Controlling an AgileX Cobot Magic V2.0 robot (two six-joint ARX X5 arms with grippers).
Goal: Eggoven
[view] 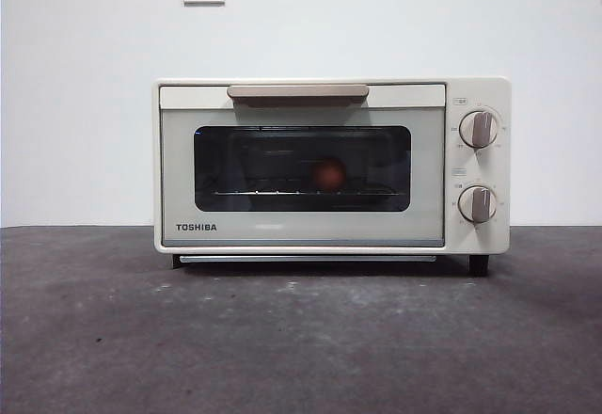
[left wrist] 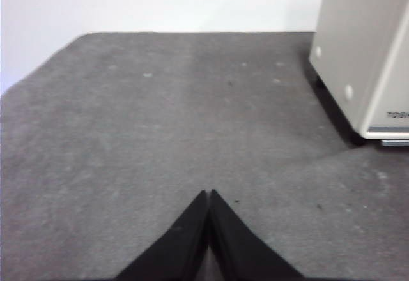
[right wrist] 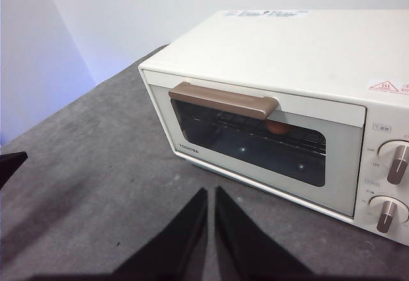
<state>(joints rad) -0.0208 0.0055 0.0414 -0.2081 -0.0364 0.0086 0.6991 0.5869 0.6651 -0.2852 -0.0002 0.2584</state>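
One egg sits inside the oven, on the wire rack behind the dark glass, a little right of the window's centre in the front view. The door is closed, its tan handle across the top, and two knobs stand one above the other at the right of the frame. In the right wrist view the egg shows just under the handle's right end. The right gripper hangs over the grey table in front of the door, well apart from the egg, jaws nearly together and holding nothing. The left gripper has its jaws pressed together, empty, over bare table with the oven's side at the upper right of its frame.
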